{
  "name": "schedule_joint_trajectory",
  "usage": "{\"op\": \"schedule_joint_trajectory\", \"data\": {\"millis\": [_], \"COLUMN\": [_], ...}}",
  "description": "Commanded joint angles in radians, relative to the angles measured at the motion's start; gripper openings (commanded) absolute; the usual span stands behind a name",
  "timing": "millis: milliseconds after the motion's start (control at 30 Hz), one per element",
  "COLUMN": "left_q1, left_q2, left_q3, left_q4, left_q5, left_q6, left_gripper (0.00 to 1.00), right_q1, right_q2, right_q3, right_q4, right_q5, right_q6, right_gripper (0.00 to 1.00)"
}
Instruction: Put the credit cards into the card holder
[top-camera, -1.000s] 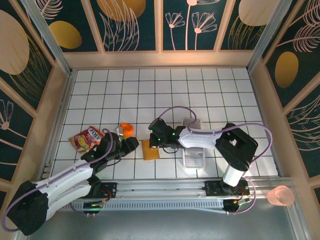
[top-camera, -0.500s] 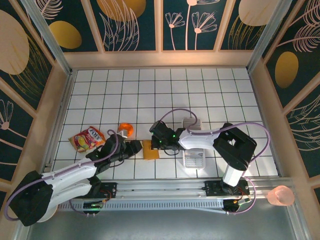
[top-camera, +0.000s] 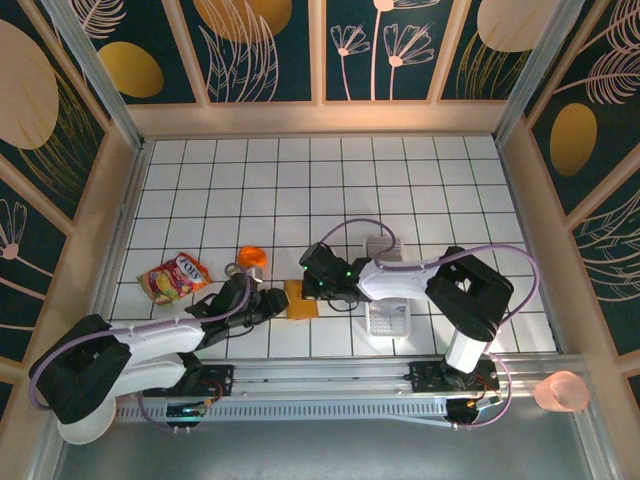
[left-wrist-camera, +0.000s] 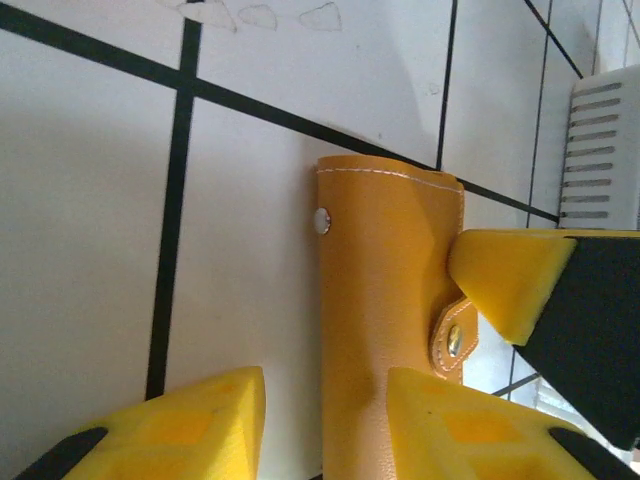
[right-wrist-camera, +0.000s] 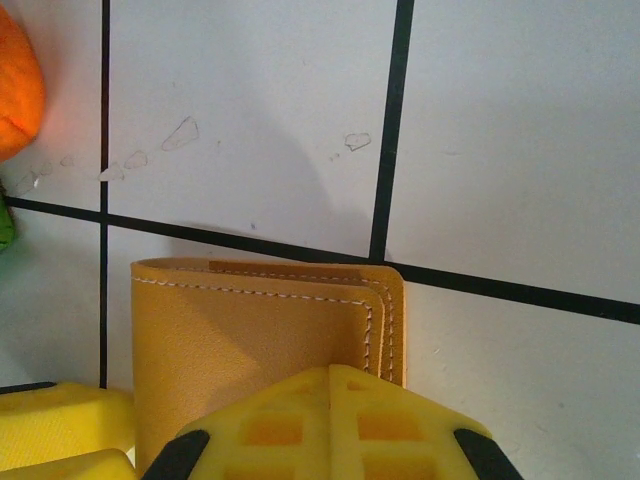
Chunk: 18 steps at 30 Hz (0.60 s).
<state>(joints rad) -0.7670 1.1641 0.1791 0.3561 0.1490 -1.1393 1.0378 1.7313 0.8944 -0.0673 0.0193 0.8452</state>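
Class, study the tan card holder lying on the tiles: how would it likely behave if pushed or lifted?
The card holder looks like stitched soft leather, so it would probably flex rather than stay stiff. Lying flat and thin, it likely slides on the glossy tiles instead of tipping.

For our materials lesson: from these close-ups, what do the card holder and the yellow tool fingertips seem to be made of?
Card holder: tan leather or imitation leather, going by fine grain, white edge stitching and a metal snap stud. Fingertips of the left tool: probably moulded yellow plastic or rubber, matte, with shallow recessed pockets.
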Motion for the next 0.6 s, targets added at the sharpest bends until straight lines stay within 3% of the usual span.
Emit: {"op": "schedule_joint_trajectory", "data": {"millis": [0, 567], "left_q1": [-0.012, -0.020], "left_q2": [0.035, 0.100], "left_q3": [-0.013, -0.011], "left_q4": [0.071, 0.234], "left_q5": [0.034, 0.093], "left_q6": [-0.009, -0.061], "left_gripper": [0.35, 0.33], "right_q1": [0.018, 0.028], "right_q2": [0.012, -0.004], "right_q3": [-0.038, -0.087], "right_q4": [-0.037, 0.022], "right_q5": [0.003, 0.001], "right_q6": [0.019, 0.062], "right_gripper": [0.00, 0.00]}}
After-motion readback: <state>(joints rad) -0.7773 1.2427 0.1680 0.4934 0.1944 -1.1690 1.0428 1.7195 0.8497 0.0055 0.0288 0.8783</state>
